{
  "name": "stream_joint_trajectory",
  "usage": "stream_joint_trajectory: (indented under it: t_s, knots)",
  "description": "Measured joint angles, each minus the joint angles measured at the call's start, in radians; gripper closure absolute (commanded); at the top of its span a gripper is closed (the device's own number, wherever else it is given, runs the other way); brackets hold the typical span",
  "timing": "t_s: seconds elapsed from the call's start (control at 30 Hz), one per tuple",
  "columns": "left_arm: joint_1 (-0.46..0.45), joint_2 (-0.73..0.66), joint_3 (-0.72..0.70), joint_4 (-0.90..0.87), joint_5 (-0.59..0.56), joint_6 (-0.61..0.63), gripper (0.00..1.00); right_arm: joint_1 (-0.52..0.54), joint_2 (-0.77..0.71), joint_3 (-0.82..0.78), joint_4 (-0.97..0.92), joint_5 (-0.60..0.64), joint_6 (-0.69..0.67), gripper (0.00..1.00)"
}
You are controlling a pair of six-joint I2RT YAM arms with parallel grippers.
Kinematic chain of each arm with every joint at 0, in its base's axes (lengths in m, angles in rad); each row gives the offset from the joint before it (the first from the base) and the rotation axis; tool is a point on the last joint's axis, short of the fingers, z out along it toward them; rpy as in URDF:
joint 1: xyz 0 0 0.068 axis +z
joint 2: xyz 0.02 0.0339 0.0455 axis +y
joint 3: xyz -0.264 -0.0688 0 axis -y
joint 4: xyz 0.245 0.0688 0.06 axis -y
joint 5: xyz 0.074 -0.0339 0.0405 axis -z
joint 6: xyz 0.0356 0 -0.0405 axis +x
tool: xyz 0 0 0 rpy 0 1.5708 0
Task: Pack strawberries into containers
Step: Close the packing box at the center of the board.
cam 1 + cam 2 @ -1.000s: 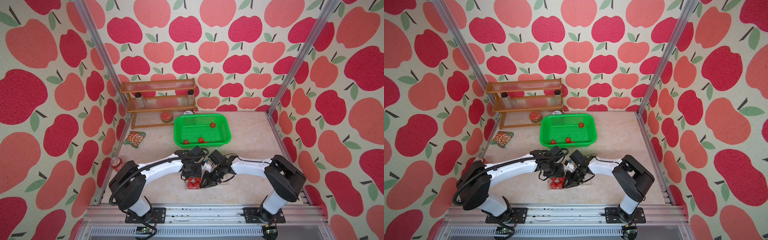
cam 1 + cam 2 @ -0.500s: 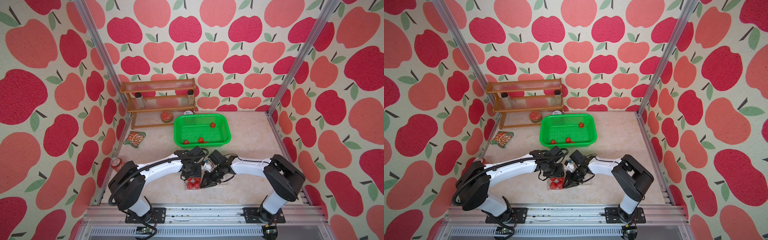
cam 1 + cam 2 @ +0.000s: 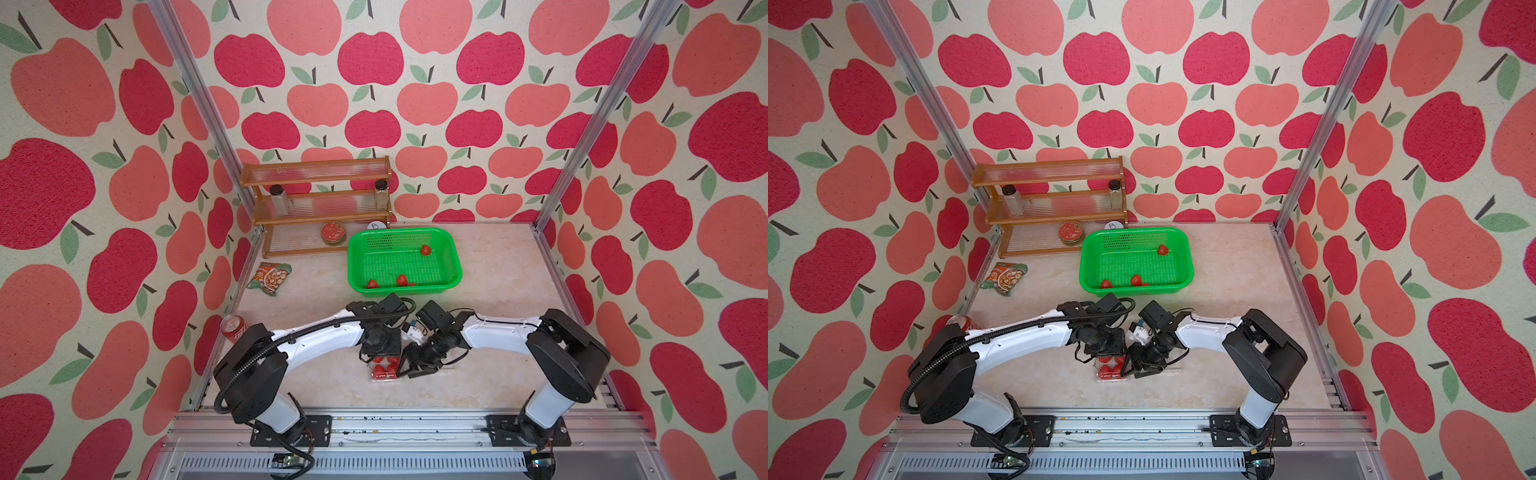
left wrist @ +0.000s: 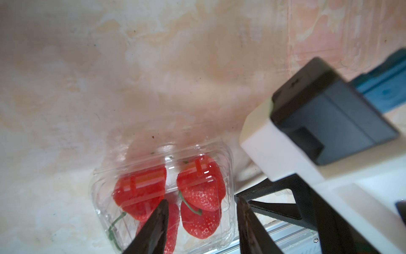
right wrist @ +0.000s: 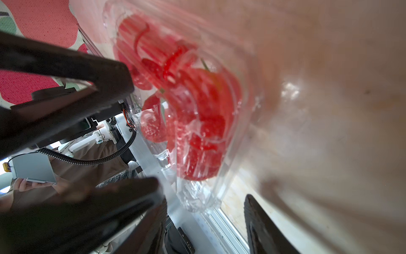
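Glossy red strawberries (image 4: 201,193) with thin green stems, see-through clamshell (image 4: 169,176), bright green mesh basket (image 3: 355,266), beige marbled counter (image 3: 498,291), red-and-coral apple-print walls (image 3: 370,58), white-and-black arms (image 3: 324,336).

I can read no words or numbers anywhere. The print on the red can (image 3: 232,328) and the snack packet (image 3: 269,279) is too small for me.

Both top views high above the front rail (image 3: 395,424), looking steeply down over the whole table (image 3: 498,270), left wrist view close above the clear container (image 4: 140,167), right wrist view nearer, low beside that container (image 5: 193,198), blurred, all four sharing it.
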Motion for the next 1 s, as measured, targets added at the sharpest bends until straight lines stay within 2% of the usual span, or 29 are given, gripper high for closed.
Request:
stream_joint_trajectory:
  t_s: [0.5, 0.6, 0.7, 0.77, 1.0]
  knots:
    - [0.003, -0.034, -0.037, -0.004, 0.000, -0.026, 0.51, 0.032, 0.011, 0.031, -0.002, -0.008, 0.002, 0.62]
    - [0.004, -0.034, -0.040, -0.005, 0.000, -0.026, 0.51, 0.032, 0.021, 0.031, -0.002, -0.013, 0.004, 0.62]
    - [0.005, -0.034, -0.041, -0.004, 0.000, -0.026, 0.51, 0.032, 0.028, 0.033, -0.003, -0.016, 0.002, 0.52]
    - [0.005, -0.034, -0.043, -0.003, 0.000, -0.026, 0.51, 0.032, 0.031, 0.040, -0.006, -0.018, 0.000, 0.50]
    - [0.008, -0.041, -0.048, -0.002, 0.000, -0.027, 0.51, 0.032, 0.040, 0.082, -0.048, -0.019, -0.011, 0.53]
